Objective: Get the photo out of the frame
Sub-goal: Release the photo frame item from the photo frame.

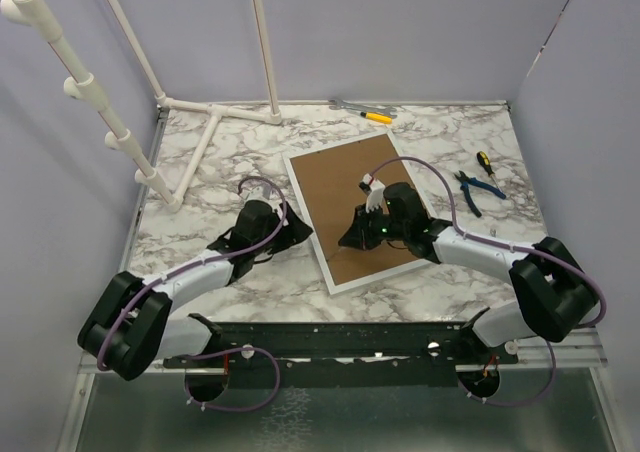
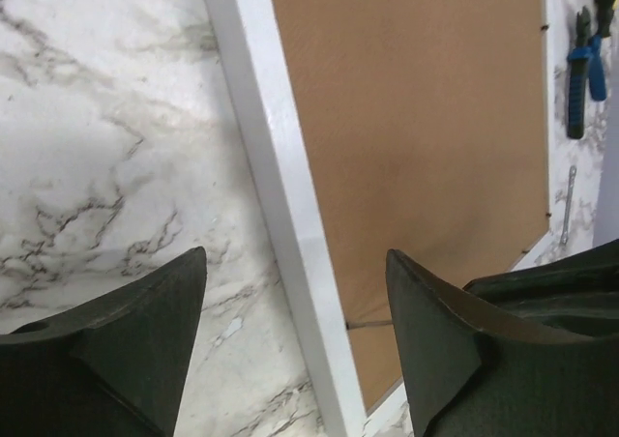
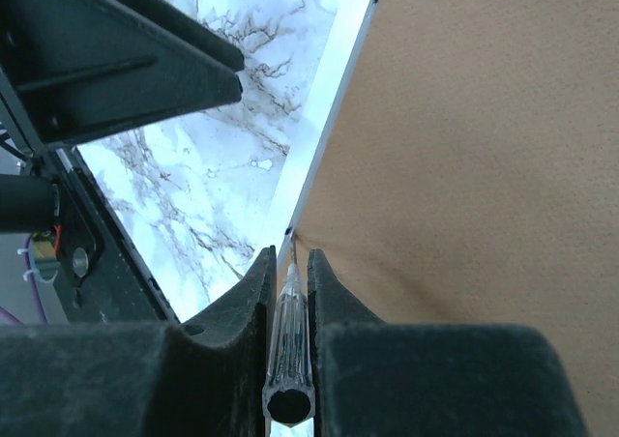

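Note:
The frame [image 1: 300, 185] lies face down on the marble table, its brown fibreboard back [image 1: 345, 187] facing up. The photo is hidden under that back. My right gripper [image 1: 358, 237] is shut on a clear-handled screwdriver [image 3: 289, 340], whose tip touches a small tab where the brown back [image 3: 464, 147] meets the white edge [image 3: 324, 128]. My left gripper [image 2: 295, 255] is open and hovers by the frame's white left edge [image 2: 271, 166], close to the screwdriver's shaft [image 2: 369, 324]. From above, the left gripper [image 1: 295, 234] sits at the frame's left side.
Blue-handled pliers [image 1: 480, 190] and a yellow-and-black screwdriver [image 1: 484, 162] lie right of the frame. More tools [image 1: 378, 117] lie at the back edge. A white pipe rack [image 1: 200, 132] stands at the back left. Grey walls enclose the table.

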You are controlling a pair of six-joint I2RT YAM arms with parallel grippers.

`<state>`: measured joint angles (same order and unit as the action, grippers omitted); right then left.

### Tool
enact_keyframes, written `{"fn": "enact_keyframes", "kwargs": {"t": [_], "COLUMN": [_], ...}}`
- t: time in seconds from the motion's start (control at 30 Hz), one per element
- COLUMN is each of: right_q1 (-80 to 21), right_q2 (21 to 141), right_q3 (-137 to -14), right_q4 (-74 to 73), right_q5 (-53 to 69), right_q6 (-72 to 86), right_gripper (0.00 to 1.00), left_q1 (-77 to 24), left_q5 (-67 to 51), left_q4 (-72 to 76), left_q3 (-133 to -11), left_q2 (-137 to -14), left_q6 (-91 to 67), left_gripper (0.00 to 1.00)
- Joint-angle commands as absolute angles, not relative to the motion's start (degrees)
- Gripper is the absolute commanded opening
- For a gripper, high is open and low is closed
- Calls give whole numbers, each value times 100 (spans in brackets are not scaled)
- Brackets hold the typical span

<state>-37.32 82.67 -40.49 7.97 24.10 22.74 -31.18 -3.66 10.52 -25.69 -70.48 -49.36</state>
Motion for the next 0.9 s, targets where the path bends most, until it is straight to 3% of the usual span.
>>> {"fn": "enact_keyframes", "kwargs": {"t": [0.0, 0.23, 0.57, 0.87], "right_q1": [-3584, -3577, -3579, -3532], "right_q2": [8095, 8182, 8164, 7512], "right_q3": [-3859, -3814, -3852, -3805], "right_q4": [1523, 1771, 1737, 1335], "right_q5": [2732, 3143, 3135, 2041], "right_q6": [2534, 2484, 2363, 2111], "right_gripper": [1, 1, 1, 1], "left_q1": [-3094, -3096, -3089, -3067], "left_q5": [-82, -42, 471, 1026], "left_q4": [1290, 1275, 623, 134], "left_q3": [-3000, -3651, -4532, -4810], "left_q2": [-7419, -8387, -9395, -9616], "left_q6": [-4830, -4876, -4709, -4175], "left_gripper": [77, 78, 51, 29]}}
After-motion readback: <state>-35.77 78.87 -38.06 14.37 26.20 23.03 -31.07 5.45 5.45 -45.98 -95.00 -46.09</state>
